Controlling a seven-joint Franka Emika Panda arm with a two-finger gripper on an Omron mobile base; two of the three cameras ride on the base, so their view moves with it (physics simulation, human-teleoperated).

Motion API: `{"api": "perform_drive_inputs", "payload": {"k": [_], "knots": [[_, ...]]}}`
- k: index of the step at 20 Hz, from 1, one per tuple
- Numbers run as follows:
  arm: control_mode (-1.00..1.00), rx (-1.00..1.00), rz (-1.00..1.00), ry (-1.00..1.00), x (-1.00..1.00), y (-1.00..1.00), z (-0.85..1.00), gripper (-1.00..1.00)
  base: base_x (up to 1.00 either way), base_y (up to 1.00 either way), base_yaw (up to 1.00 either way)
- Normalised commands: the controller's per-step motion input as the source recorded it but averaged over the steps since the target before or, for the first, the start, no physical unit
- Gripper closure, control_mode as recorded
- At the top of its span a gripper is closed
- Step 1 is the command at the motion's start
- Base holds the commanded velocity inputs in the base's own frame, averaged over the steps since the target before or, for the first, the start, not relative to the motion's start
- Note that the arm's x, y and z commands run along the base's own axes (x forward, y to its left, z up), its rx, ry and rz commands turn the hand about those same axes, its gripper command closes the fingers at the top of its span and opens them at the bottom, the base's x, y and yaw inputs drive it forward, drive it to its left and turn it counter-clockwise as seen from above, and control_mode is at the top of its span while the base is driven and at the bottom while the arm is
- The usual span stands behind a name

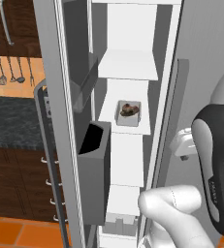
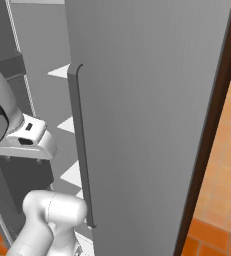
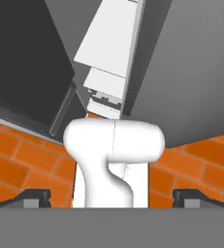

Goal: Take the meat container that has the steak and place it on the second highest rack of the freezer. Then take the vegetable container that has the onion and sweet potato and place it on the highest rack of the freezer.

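The two-finger gripper [image 3: 111,197] stands fully spread and holds nothing; its dark tips sit at opposite edges of the hand view, pointing down toward the orange tiled floor [image 3: 16,160] and the foot of the tall white-lined freezer compartment [image 1: 128,29]. Between them lies only part of the robot's own body.

In the left base view the small white tray carrying the dark brown lumpy steak [image 1: 129,109] rests on a white shelf [image 1: 108,116] inside the freezer, upright and square to the shelf, well clear of the hand. One bare shelf [image 1: 128,65] shows above it, so the tray appears to occupy the second highest rack; the top of the compartment is cut off, so that count is a judgement. On that basis the first placement looks done and the empty, spread hand fits a release.

The grey door bins [image 1: 94,169] hang on the open left door. In the right base view the grey refrigerator door with its long handle [image 2: 79,145] blocks most of the interior; only shelf corners show. The onion, sweet potato and their container cannot be located. The lowest freezer fittings are too small to identify.
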Motion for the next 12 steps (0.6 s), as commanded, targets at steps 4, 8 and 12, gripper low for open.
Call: {"api": "perform_drive_inputs", "payload": {"k": [4,8,12], "knots": [[-1.0,0.0,0.0,0.0,0.0,0.0,0.0,-1.0,0.0,0.0,0.0],[1.0,0.0,0.0,0.0,0.0,0.0,0.0,-1.0,-0.6,-0.16,0.08],[1.0,0.0,0.0,0.0,0.0,0.0,0.0,-1.0,-0.43,-0.42,0.48]]}}
